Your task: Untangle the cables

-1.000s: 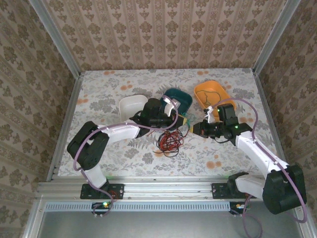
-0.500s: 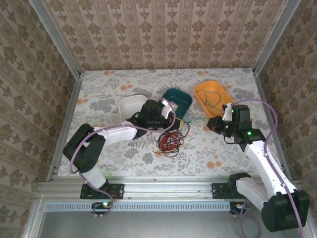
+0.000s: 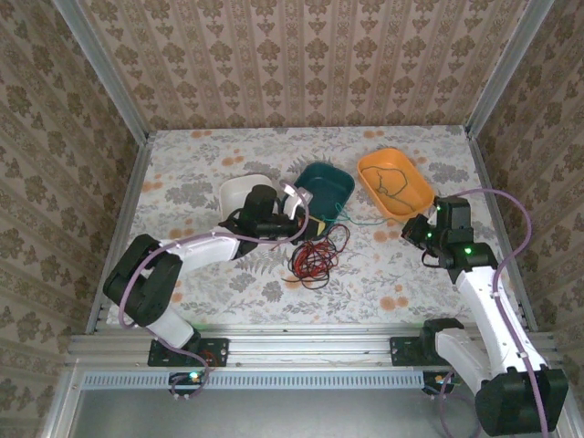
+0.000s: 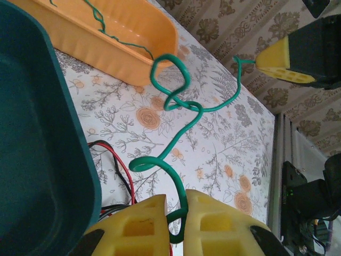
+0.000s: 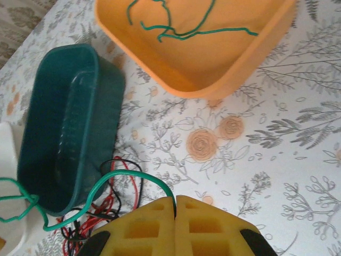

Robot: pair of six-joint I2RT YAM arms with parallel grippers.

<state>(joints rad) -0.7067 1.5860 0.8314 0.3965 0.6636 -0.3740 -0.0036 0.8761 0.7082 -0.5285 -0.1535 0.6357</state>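
From above, the left gripper (image 3: 310, 224) is sitting just in front of the teal tray (image 3: 333, 187). The right gripper (image 3: 412, 228) is hanging well apart from it, below the orange tray (image 3: 418, 193). A green cable (image 3: 365, 220) is spanning the gap between them over the table (image 3: 228, 274). The red and black cables (image 3: 310, 260) are lying in a loose heap just beside the left gripper, on the side nearer the arms. A white tray (image 3: 233, 190) is standing left of the teal one, and another green strand (image 3: 392, 178) is coiling inside the orange tray.

In the left wrist view, the yellow fingers (image 4: 133, 224) are clamping tight on the green cable (image 4: 146, 159), which is curling away in springy loops toward the right gripper.

In the right wrist view, the fingers (image 5: 149, 224) are pressing fully together, and the green cable (image 5: 128, 173) is running into their seam, so it is probably being pinched there. From there it is arcing over the red and black heap (image 5: 114, 205); whether it is snagging on them I cannot tell.

These cables are looking light, thin and limp, with some curl memory and a smooth jacket that may slip. A hard tug would likely drag the whole heap, so slow pulling is suiting them best. A free end or an outer loop is looking like the best place to grip the red and black ones.
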